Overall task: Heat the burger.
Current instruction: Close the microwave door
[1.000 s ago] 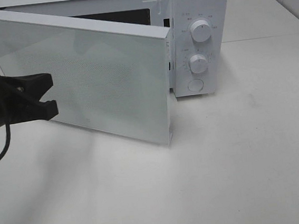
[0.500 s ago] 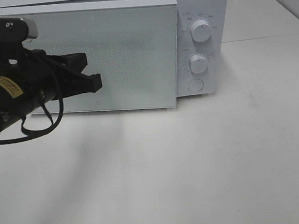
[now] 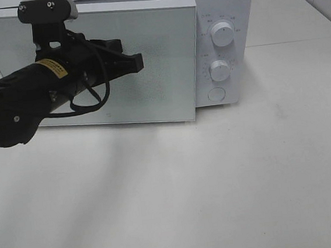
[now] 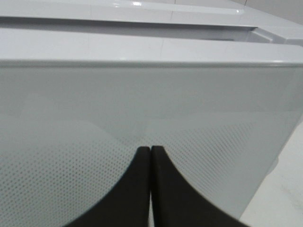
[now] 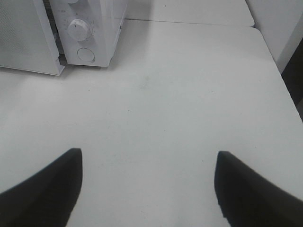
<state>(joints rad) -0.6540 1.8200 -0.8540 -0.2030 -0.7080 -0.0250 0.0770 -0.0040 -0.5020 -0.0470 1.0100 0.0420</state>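
At microwave door [image 3: 165, 94], closed left gripper [image 3: 138, 61]

Closed gripper [image 4: 150, 150] near dotted microwave door [image 4: 199, 99]

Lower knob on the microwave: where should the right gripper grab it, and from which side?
Probably pinch the lower knob across its round rim, coming straight at the front panel. It stands proud of the panel, clear all round; the right gripper is open.
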